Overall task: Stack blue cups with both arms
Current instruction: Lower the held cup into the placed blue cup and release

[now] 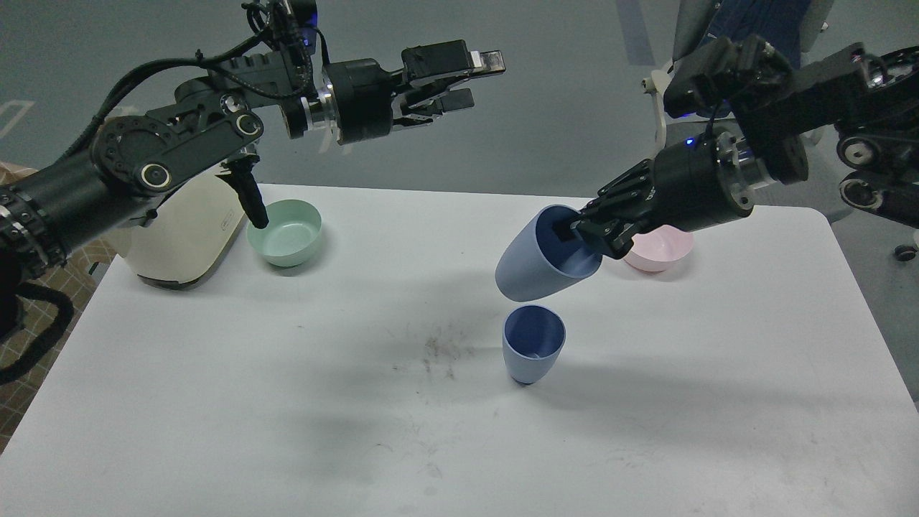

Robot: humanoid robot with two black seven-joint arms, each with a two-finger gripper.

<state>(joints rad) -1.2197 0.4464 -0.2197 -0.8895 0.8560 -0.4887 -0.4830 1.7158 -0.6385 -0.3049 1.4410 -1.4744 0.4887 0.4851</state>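
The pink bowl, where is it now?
In the head view the pink bowl sits on the far right part of the white table, partly hidden behind the right gripper that holds a tilted blue cup.

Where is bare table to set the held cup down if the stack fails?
Bare: the wide stretch between the mint-green bowl and the standing cup, and the whole near edge. Crowded: around the right gripper, where the held cup hangs beside the pink bowl.

Soft overhead light, diffuse shadows, sharp.
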